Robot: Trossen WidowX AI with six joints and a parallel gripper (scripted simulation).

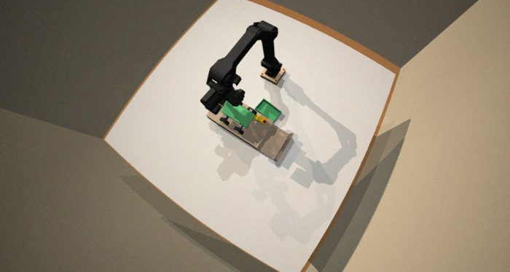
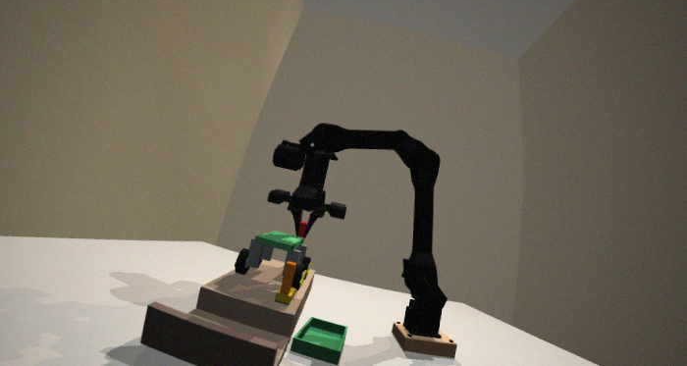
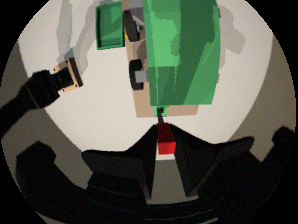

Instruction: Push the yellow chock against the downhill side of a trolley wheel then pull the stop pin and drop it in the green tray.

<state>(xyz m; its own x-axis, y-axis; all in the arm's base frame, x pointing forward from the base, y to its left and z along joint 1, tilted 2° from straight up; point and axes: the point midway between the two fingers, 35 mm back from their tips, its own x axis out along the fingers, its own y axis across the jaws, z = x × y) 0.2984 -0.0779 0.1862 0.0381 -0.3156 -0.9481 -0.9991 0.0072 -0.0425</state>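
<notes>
My gripper [image 2: 303,235] [image 3: 161,127] is shut on the red-headed stop pin [image 2: 302,227] [image 3: 166,145], just beyond the uphill end of the trolley [image 1: 238,113] [image 2: 279,239] [image 3: 185,55]. The pin's dark shaft points down at a small green socket [image 3: 157,114] on the ramp [image 1: 255,142] [image 2: 240,299] [image 3: 142,108]; I cannot tell whether its tip is inside. The trolley stands on its wheels. The yellow chock [image 1: 260,119] [image 2: 283,295], orange handle upright, sits on the downhill side of a tray-side wheel; contact is unclear. The green tray [image 1: 268,110] [image 2: 320,338] [image 3: 110,25] is empty.
The ramp's low end has a raised end board [image 1: 284,147] [image 2: 206,335]. The tray lies on the table beside the ramp, on the side of the arm's wooden base plate [image 1: 267,77] [image 2: 427,343] [image 3: 75,75]. The trolley's deck is close to my fingers.
</notes>
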